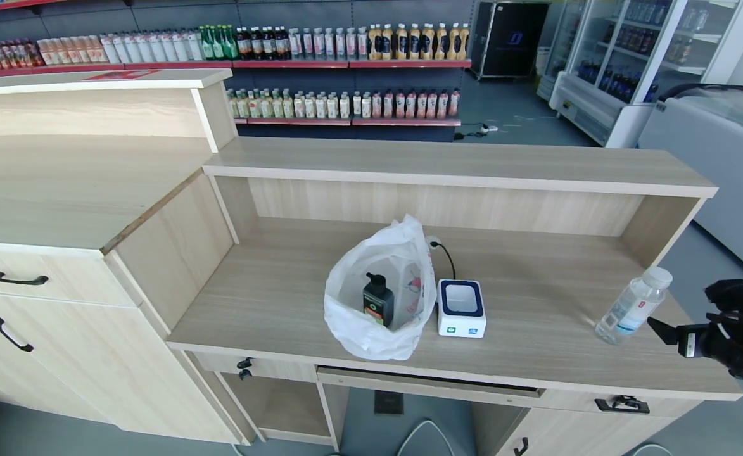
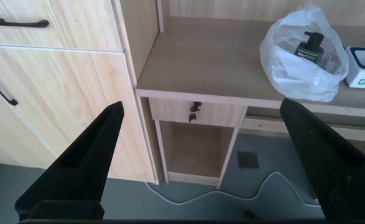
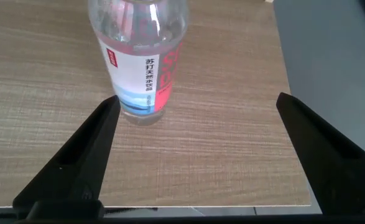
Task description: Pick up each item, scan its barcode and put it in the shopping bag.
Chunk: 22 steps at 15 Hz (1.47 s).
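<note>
the right gripper [image 3: 198, 102] is hovering at the counter's right front corner, its fingers spread wide with nothing between them. the left gripper [image 2: 202, 106] is hanging low off the counter's left end, facing the cabinet, its fingers also splayed wide and empty. just ahead of the right fingers the water bottle [image 3: 138, 56] is standing upright on the counter [image 1: 536, 285]. it is not yet inside the gap and is sitting off-centre, lining up closer to one finger than the other. it is looking like a clear, thin-walled plastic bottle, seemingly holding water. so i am judging it moderately heavy, smooth, a bit slippery, and likely to give under a hard squeeze. the labelled mid-body, below the shoulder, is seeming the best place to pinch. farther along, the scanner [image 1: 462, 307] is sitting mid-counter right beside the open shopping bag [image 1: 371, 329], which is already holding a black pump bottle [image 1: 378, 299].
</note>
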Tool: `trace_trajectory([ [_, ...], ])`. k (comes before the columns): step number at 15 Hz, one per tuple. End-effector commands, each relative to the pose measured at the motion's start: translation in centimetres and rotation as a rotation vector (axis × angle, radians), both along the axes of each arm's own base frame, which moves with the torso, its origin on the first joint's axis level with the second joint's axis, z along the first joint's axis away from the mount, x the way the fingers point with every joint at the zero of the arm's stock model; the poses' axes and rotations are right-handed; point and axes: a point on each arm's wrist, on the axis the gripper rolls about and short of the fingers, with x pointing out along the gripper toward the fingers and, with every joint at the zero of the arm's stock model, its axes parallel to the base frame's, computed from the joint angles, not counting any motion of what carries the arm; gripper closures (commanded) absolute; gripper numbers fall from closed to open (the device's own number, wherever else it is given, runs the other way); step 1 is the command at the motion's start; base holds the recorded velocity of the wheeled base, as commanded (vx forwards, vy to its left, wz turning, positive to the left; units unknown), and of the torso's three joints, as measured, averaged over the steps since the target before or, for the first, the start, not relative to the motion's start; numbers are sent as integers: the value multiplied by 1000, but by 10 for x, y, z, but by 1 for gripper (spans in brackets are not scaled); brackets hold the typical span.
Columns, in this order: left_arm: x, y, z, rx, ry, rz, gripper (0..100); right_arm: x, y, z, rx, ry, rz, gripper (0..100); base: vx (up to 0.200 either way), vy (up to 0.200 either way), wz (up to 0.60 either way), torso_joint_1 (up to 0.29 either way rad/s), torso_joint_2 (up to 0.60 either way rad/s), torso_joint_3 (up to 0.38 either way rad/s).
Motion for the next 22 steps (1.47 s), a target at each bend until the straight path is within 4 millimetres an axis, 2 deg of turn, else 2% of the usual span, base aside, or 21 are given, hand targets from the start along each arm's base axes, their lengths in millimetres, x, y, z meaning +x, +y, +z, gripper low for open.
trace_trajectory([
  [1,0,0,0,0,0,1,0,9,9,-12,8,18,37,0,0,0,0,0,0,0],
  [4,0,0,0,0,0,1,0,17,18,-19,9,25,69,0,0,0,0,0,0,0],
  [9,0,0,0,0,0,1,0,29,18,-22,-15,-10,80,0,0,0,0,0,0,0],
  [14,0,0,0,0,0,1,0,43,27,-25,-21,-27,118,0,0,0,0,0,0,0],
  [22,0,0,0,0,0,1,0,61,27,-33,-28,-47,134,0,0,0,0,0,0,0],
])
